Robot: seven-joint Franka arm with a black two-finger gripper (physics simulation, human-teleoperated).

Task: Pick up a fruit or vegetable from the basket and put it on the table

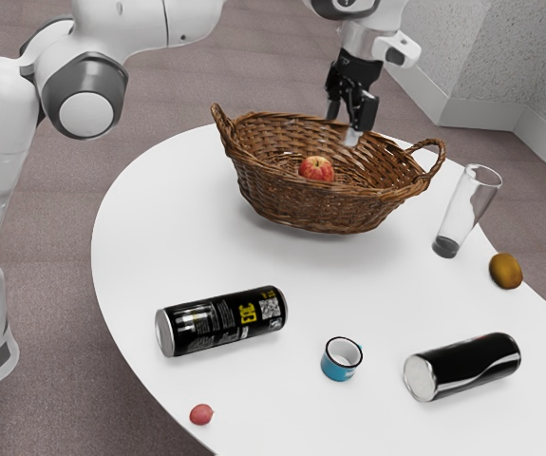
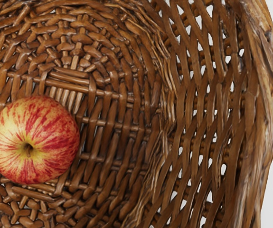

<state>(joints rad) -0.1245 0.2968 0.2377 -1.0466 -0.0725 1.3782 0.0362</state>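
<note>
Step in hand, judged: approach ahead of the grasp, with the tool (image 1: pixel 343 124) over the wicker basket (image 1: pixel 301 201), its fingers apart and nothing between them. The red-and-yellow apple (image 1: pixel 317 169) lies on the basket's floor, off to one side beneath the hand. Next move calls for centring over the fruit, then lowering inside the rim before closing; placement on the bench (image 1: pixel 173 223) remains.

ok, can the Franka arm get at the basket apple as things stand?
Probably yes. The claw hangs open above the basket, and nothing covers the apple. It looks off to one side, though, so it likely has to shift over before descending, minding the basket's sloping wall.
</note>
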